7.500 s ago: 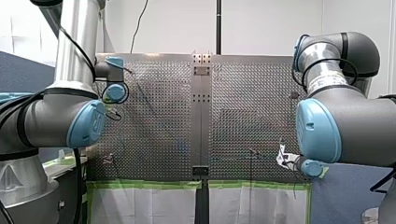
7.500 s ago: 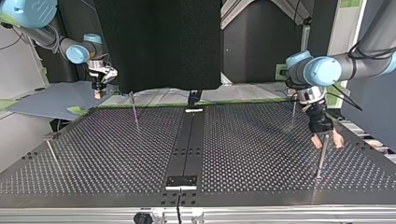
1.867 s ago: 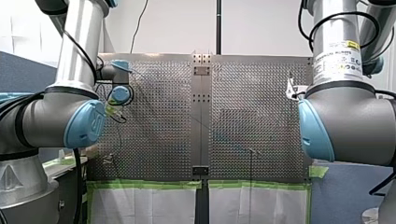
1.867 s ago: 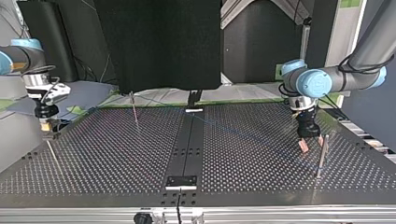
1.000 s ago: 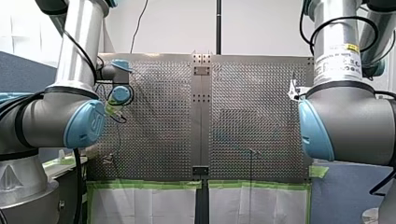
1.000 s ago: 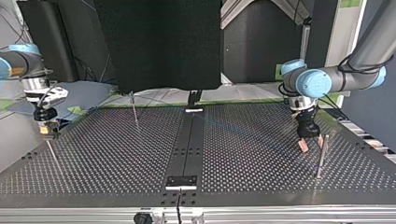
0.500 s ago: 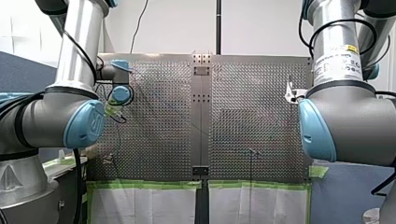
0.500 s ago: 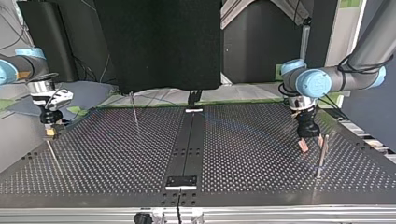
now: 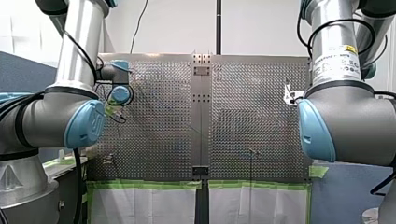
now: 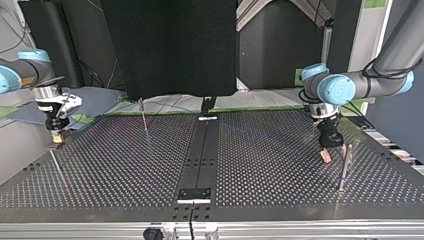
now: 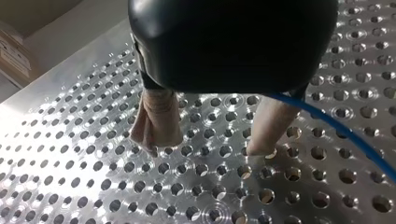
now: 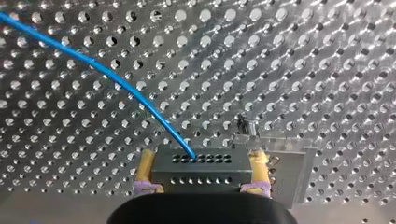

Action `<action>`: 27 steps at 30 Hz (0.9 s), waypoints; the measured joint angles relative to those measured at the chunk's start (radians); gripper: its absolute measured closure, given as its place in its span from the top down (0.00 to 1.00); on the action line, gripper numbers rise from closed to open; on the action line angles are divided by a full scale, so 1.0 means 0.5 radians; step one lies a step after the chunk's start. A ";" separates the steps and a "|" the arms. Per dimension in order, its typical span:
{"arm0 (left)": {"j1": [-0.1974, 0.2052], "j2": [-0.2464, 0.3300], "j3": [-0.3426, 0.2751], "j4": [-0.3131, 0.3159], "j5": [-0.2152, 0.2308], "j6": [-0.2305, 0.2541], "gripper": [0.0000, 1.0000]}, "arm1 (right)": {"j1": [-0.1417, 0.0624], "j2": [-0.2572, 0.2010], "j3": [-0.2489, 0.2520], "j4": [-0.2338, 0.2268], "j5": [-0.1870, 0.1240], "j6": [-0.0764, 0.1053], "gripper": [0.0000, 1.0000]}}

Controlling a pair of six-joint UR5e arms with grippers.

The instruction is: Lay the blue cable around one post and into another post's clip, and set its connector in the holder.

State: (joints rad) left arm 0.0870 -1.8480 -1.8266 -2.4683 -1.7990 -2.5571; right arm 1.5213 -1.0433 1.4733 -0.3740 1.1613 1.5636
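My right gripper (image 12: 201, 159) has its yellow pads shut on a grey connector block (image 12: 205, 176) with rows of holes. The blue cable (image 12: 116, 80) runs out of the block across the perforated table. A metal holder (image 12: 286, 161) stands just beside the block. At the top view's left edge, my right gripper (image 10: 56, 136) hangs just above the holder (image 10: 53, 146). My left gripper (image 11: 208, 147) stands open, beige pads close over the table, and the blue cable (image 11: 338, 127) passes beside one finger. In the top view my left gripper (image 10: 334, 154) is next to a thin post (image 10: 345, 167).
Another thin post (image 10: 144, 118) rises at the far middle-left of the top view, and a slanted rod (image 10: 56, 164) stands near the holder. A dark strip (image 10: 202, 150) with a plate (image 10: 194, 195) runs down the table's middle. The table's edge lies close to my right gripper.
In the top view my right gripper has moved left and toward the camera with the connector, ending over the holder. My left gripper has stayed open by its post.
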 joint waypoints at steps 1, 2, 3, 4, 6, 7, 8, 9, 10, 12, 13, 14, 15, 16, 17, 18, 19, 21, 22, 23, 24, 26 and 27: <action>0.000 0.000 0.000 0.000 0.000 0.000 1.00 | 0.001 -0.009 0.000 0.011 0.009 -0.010 0.00; 0.001 -0.001 0.000 0.000 -0.001 0.000 1.00 | 0.001 -0.017 0.002 0.016 0.015 -0.017 0.00; 0.001 -0.001 0.000 0.000 -0.002 0.000 1.00 | 0.001 -0.026 0.005 0.019 0.021 -0.022 0.00; 0.002 -0.001 0.000 0.000 -0.003 0.000 1.00 | 0.002 -0.039 0.012 0.017 0.027 -0.026 0.00; 0.002 0.000 0.000 0.000 -0.006 0.000 1.00 | 0.002 -0.060 0.026 0.004 0.034 -0.027 0.00; 0.003 0.000 0.000 0.000 -0.006 0.000 1.00 | 0.002 -0.071 0.035 -0.007 0.036 -0.024 0.00; 0.003 0.000 0.000 0.000 -0.007 0.000 1.00 | 0.002 -0.078 0.041 -0.015 0.037 -0.020 0.00; 0.003 0.000 0.000 0.000 -0.007 0.000 1.00 | 0.002 -0.082 0.046 -0.022 0.038 -0.016 0.00; 0.003 0.000 0.000 0.000 -0.008 0.000 1.00 | 0.001 -0.087 0.050 -0.030 0.038 -0.010 0.00; 0.003 0.000 0.000 0.000 -0.008 0.000 1.00 | -0.001 -0.091 0.053 -0.038 0.037 0.002 0.00; 0.003 0.000 0.000 0.000 -0.008 0.000 1.00 | -0.004 -0.092 0.054 -0.043 0.035 0.012 0.00; 0.003 0.000 0.000 0.000 -0.007 0.000 1.00 | -0.006 -0.092 0.055 -0.048 0.032 0.021 0.00; 0.003 0.000 0.000 0.000 -0.007 0.000 1.00 | -0.009 -0.092 0.055 -0.056 0.029 0.033 0.00; 0.003 0.000 0.000 0.000 -0.007 0.000 1.00 | -0.012 -0.090 0.055 -0.067 0.023 0.051 0.00; 0.003 0.001 0.000 0.000 -0.006 0.000 1.00 | -0.014 -0.089 0.055 -0.076 0.019 0.066 0.00; 0.003 0.001 0.000 0.000 -0.006 0.000 1.00 | -0.016 -0.086 0.055 -0.087 0.016 0.080 0.00; 0.003 0.001 0.000 0.000 -0.006 0.000 1.00 | -0.019 -0.081 0.055 -0.099 0.011 0.097 0.00; 0.004 0.001 0.000 0.000 -0.006 0.000 1.00 | -0.020 -0.072 0.056 -0.113 -0.002 0.120 0.00; 0.004 0.001 0.000 0.000 -0.006 0.000 1.00 | -0.021 -0.066 0.056 -0.120 -0.015 0.133 0.00; 0.004 0.001 0.000 0.000 -0.006 0.000 1.00 | -0.021 -0.063 0.056 -0.125 -0.025 0.141 0.00; 0.004 0.000 0.000 0.000 -0.006 0.000 1.00 | -0.021 -0.061 0.055 -0.129 -0.034 0.148 0.00; 0.005 0.001 0.000 0.000 -0.006 0.000 1.00 | -0.022 -0.058 0.054 -0.142 -0.051 0.165 0.00; 0.005 0.000 0.000 0.000 -0.005 0.000 1.00 | -0.023 -0.056 0.054 -0.149 -0.058 0.174 0.00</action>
State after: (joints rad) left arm 0.0895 -1.8478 -1.8266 -2.4684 -1.8016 -2.5571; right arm 1.5099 -1.0715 1.5005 -0.4483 1.1322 1.6505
